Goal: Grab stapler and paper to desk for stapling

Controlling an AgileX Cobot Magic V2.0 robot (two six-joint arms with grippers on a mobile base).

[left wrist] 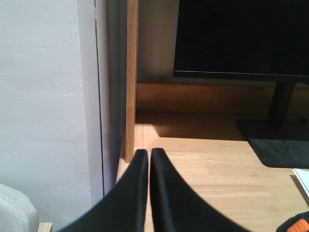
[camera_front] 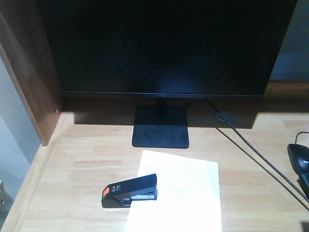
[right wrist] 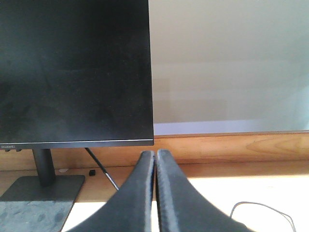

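Presently both claws are closed with nothing between their fingers. Left gripper (left wrist: 148, 153): the two black fingers meet along their length with only a hairline seam showing, tips above the left rear part of the desk (left wrist: 203, 169), near the brown side panel (left wrist: 131, 77) and the white wall (left wrist: 43, 96) beyond it. Right gripper (right wrist: 155, 154): same condition, fingers pressed together, holding nothing, tips in front of the low wooden back rail (right wrist: 231, 147) at the desk's rear right.

Outward from the left claw: monitor (left wrist: 241, 36) with its stand base (left wrist: 280, 140) to the right; a white corner of the paper (left wrist: 303, 180) at the right edge, and an orange-and-black bit of the stapler (left wrist: 295, 226) in the lower right corner.

Outward from the right claw: monitor screen upper left, a black cable (right wrist: 101, 169) running down from behind it, a thin grey cable (right wrist: 263, 210) looping on the wood at lower right.

Front view: stapler (camera_front: 129, 191) lies on the desk in front of the monitor base, orange patch toward the left, its right end overlapping the paper's left edge. Paper (camera_front: 181, 193) lies flat, just in front of the base. Black mouse (camera_front: 299, 157) at far right, well apart from both.
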